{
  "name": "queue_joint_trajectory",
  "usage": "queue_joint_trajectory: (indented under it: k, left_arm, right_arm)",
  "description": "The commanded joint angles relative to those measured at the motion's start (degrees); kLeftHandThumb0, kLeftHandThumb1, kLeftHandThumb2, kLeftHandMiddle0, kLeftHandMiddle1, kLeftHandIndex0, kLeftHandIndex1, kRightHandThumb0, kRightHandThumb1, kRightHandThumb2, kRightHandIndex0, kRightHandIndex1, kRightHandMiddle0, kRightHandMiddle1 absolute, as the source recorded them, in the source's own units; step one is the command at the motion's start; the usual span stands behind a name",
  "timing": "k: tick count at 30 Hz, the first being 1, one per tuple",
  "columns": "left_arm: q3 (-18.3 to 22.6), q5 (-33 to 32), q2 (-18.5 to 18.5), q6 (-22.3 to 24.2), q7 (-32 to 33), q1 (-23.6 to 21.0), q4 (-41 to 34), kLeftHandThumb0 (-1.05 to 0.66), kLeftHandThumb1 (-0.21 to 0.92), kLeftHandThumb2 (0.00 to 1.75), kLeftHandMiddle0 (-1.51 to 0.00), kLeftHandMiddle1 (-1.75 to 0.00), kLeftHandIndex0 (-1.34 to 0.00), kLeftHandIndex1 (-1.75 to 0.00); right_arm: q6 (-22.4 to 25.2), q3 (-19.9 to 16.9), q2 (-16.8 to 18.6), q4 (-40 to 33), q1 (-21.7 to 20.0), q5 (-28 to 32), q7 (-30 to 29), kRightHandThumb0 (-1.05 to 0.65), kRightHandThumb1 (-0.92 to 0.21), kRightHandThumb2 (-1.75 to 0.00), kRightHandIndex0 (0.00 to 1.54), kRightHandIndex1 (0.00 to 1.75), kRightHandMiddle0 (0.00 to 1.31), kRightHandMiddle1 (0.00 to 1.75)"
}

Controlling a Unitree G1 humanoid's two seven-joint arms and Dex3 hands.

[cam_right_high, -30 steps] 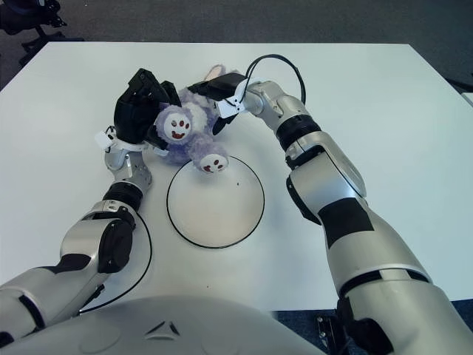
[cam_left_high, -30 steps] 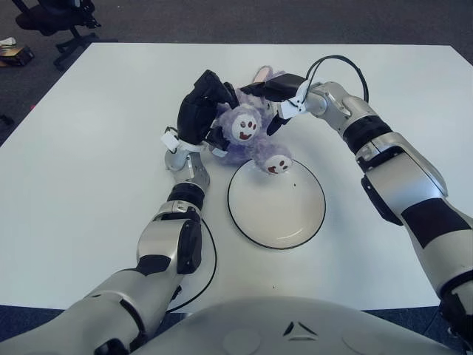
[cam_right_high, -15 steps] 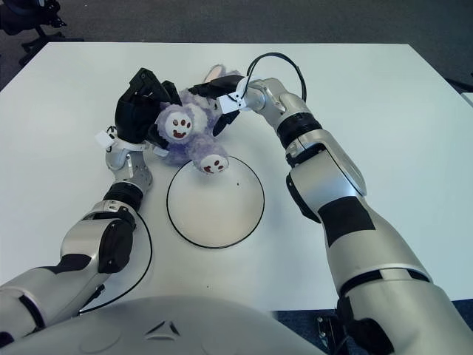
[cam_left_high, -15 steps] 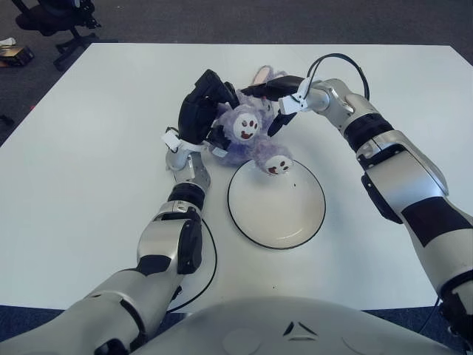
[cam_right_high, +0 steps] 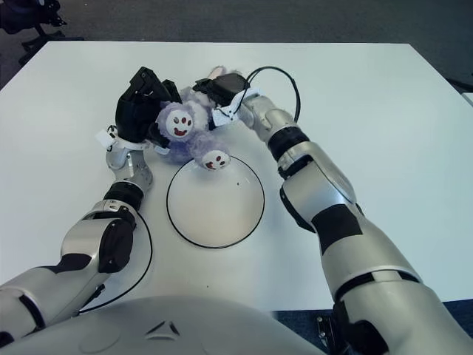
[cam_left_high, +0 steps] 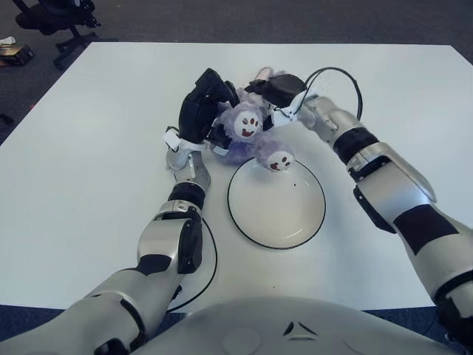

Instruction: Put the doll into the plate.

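A fuzzy purple doll (cam_left_high: 247, 133) with white smiling faces is held just behind the far-left rim of the white, black-rimmed plate (cam_left_high: 276, 204). One white foot (cam_left_high: 279, 160) hangs over the plate's far edge. My left hand (cam_left_high: 203, 111) is shut on the doll's left side. From the far right, my right hand (cam_left_high: 277, 90) is closing on the doll's upper part, its fingers still spread. A pink ear (cam_left_high: 263, 73) sticks out behind the hands.
The white table (cam_left_high: 89, 148) spreads wide on all sides. A black cable (cam_left_high: 336, 74) loops above my right wrist. An office chair (cam_left_high: 59, 18) stands on the dark floor past the far-left corner.
My right forearm has swung in, wrist lower and closer to the doll, hand shifting slightly left onto its top. The doll and left hand barely moved.
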Motion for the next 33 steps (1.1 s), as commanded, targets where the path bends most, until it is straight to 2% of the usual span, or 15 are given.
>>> queue_joint_trajectory:
  k: [1, 4, 9, 11, 13, 16, 17, 20, 25, 33]
  left_arm:
    - [0.2, -0.88, -1.24, 0.61, 0.15, 3.85, 1.89, 0.0, 0.23, 1.43, -0.67, -1.74, -0.45, -1.75]
    - [0.23, -0.98, -1.29, 0.59, 0.09, 3.87, 1.76, 0.0, 0.23, 1.43, -0.67, -1.74, -0.45, -1.75]
    - [0.24, -1.08, -1.33, 0.58, 0.05, 3.89, 1.67, 0.0, 0.22, 1.43, -0.67, -1.74, -0.45, -1.75]
    - [0.27, -1.15, -1.4, 0.5, 0.05, 3.92, 1.6, 0.0, 0.22, 1.43, -0.67, -1.74, -0.45, -1.75]
    - [0.29, -1.18, -1.45, 0.43, 0.09, 3.96, 1.52, 0.0, 0.22, 1.44, -0.67, -1.74, -0.45, -1.75]
    - [0.29, -1.21, -1.46, 0.39, 0.13, 4.01, 1.42, 0.0, 0.22, 1.44, -0.68, -1.75, -0.45, -1.75]
    - [0.28, -1.22, -1.47, 0.37, 0.16, 4.03, 1.37, 0.0, 0.22, 1.44, -0.68, -1.75, -0.46, -1.75]
    - [0.26, -1.18, -1.46, 0.16, 0.32, 4.09, 1.25, 0.0, 0.21, 1.45, -0.68, -1.75, -0.46, -1.75]
    - [0.12, -1.09, -1.5, -0.06, 0.57, 4.24, 0.95, 0.0, 0.2, 1.46, -0.69, -1.75, -0.47, -1.75]
    - [-0.01, -1.15, -1.57, 0.0, 0.66, 4.49, 0.31, 0.0, 0.18, 1.48, -0.7, -1.75, -0.48, -1.75]
  right_arm:
    - [1.18, 1.65, -0.34, 2.66, 2.87, -1.97, -2.62, 0.0, -0.92, -0.26, 0.43, 1.3, 0.47, 1.47]
    - [1.08, 1.93, -0.57, 3.45, 2.85, -1.64, -3.72, 0.0, -0.92, -0.26, 0.46, 1.23, 0.44, 1.55]
    - [0.99, 2.06, -0.63, 4.11, 2.86, -1.18, -4.35, 0.0, -0.92, -0.26, 0.45, 1.36, 0.44, 1.43]
    - [1.3, 1.71, -0.69, 4.49, 3.25, -0.78, -4.97, 0.0, -0.91, -0.27, 0.47, 1.29, 0.43, 1.49]
    - [1.6, 1.52, -0.7, 4.76, 3.51, -0.63, -5.74, 0.0, -0.86, -0.35, 0.5, 1.24, 0.43, 1.55]
    - [1.75, 1.49, -0.71, 5.08, 3.62, -0.61, -6.57, 0.0, -0.8, -0.45, 0.51, 1.25, 0.42, 1.57]
    - [1.81, 1.47, -0.73, 5.22, 3.67, -0.61, -6.98, 0.0, -0.77, -0.52, 0.5, 1.3, 0.42, 1.57]
    - [1.72, 1.35, -0.93, 5.78, 3.66, -0.47, -7.61, 0.0, -0.59, -0.85, 0.47, 1.54, 0.43, 1.6]
    - [1.15, 0.64, -1.27, 6.45, 3.7, 0.41, -7.74, 0.0, -0.47, -1.1, 0.45, 1.71, 0.41, 1.68]
    - [-0.79, -1.9, -1.64, 8.0, 4.15, 3.26, -7.63, 0.0, -0.41, -1.2, 0.52, 1.72, 0.35, 1.74]
